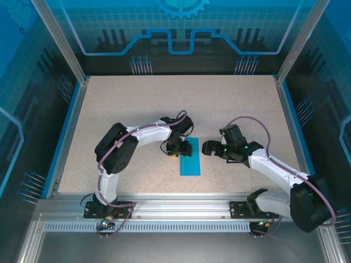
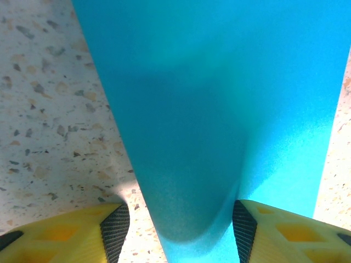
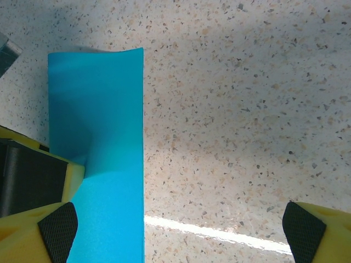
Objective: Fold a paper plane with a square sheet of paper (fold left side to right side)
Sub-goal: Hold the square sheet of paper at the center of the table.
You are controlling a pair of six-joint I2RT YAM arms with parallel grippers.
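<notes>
Both jaws are open: left gripper point(image 2: 179, 230) straddles the humped paper point(image 2: 219, 109), right gripper point(image 3: 182, 230) is beside it; uneven pressing may skew the crease.

table point(image 1: 164, 98): speckled beige, blue trim point(image 1: 64, 137) at 9 and 3 o'clock
back wall point(image 1: 181, 60): dark, at 12 o'clock, blue circuit lines
posts point(image 1: 60, 41): aluminium, at 11 and 1 o'clock
rail point(image 1: 175, 212): slotted, at 6 o'clock
light: bright streak point(image 3: 219, 233) on table

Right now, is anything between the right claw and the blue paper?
Nothing I can see. Just bare table lies between the open right gripper and the paper, and the left gripper is at the paper's far end.
</notes>
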